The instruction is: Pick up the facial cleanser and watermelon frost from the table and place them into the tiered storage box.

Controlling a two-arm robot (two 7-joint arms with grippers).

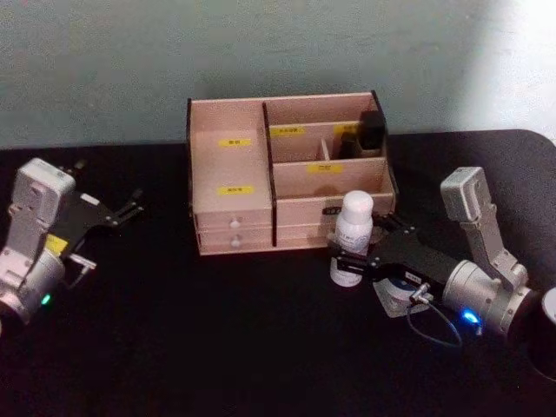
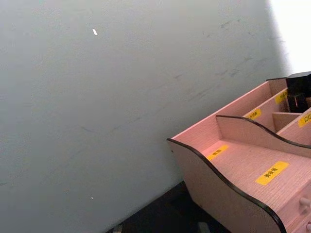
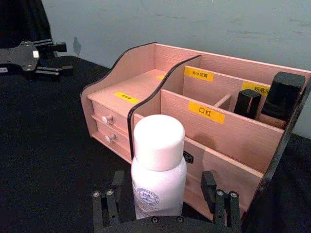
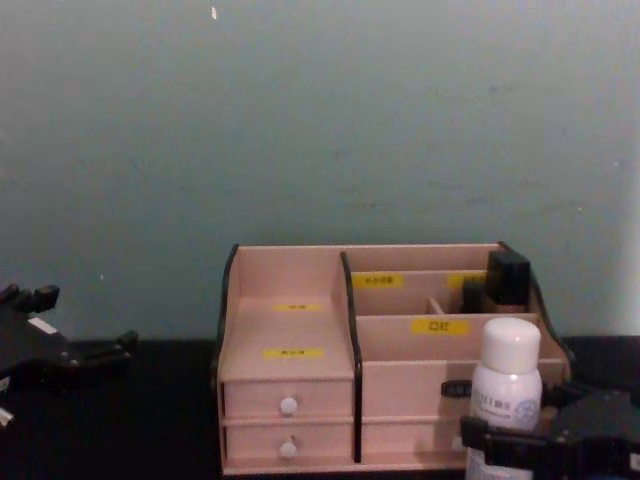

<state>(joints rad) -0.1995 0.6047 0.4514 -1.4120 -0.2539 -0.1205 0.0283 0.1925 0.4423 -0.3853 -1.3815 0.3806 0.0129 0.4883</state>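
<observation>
A white round bottle (image 1: 353, 236) with a white cap stands on the black table just in front of the tiered storage box (image 1: 230, 178). I cannot tell whether it is the facial cleanser or the watermelon frost. My right gripper (image 1: 360, 249) is open around its lower body. In the right wrist view the fingers (image 3: 104, 201) stand on either side of the bottle (image 3: 158, 170) with gaps. The chest view shows the bottle (image 4: 507, 385) before the box (image 4: 290, 370). My left gripper (image 1: 135, 204) hangs open at the far left.
The light-wood box (image 3: 233, 131) has black side edges, yellow labels and white-knobbed drawers. Its back right compartments hold two black items (image 1: 372, 130). A dark part of my right arm shows at the head view's right edge. Bare black table (image 1: 200, 339) lies before the box.
</observation>
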